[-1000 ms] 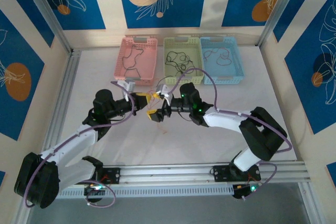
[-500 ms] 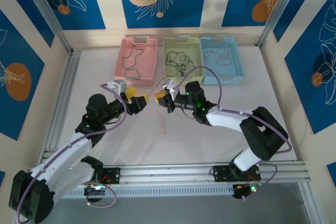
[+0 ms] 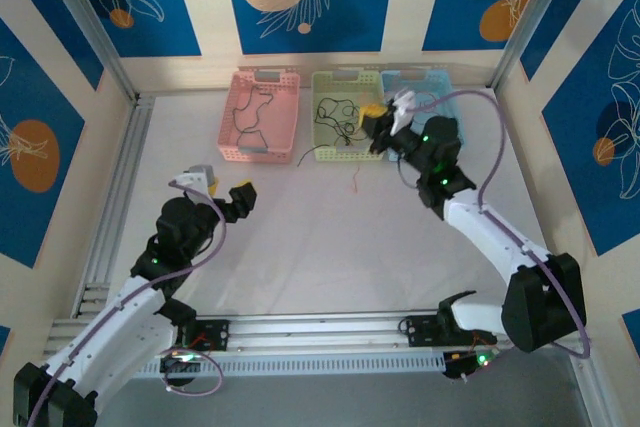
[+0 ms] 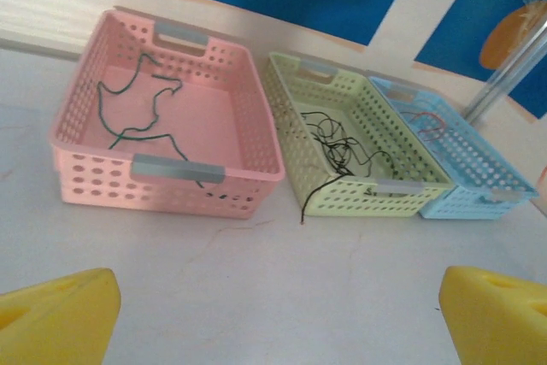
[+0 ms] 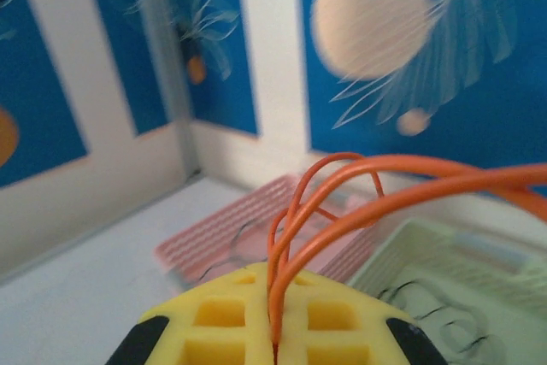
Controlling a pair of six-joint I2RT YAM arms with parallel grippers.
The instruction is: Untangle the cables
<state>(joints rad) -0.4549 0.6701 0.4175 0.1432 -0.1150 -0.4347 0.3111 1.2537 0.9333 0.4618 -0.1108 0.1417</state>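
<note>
Right jaws shut on orange cable near green basket; left jaws spread wide, empty, above worktop; dark cables inside green basket, pink basket

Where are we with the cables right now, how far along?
Done: one dark cable lies alone in the pink basket. In hand: the right tool is shut on the orange cable; the left tool is open. Left: black cables tangled in the green basket.

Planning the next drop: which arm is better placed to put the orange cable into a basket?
Right. The right gripper is shut on the orange cable, up by the green basket and blue basket; the left gripper is open, empty, well short of them.
</note>
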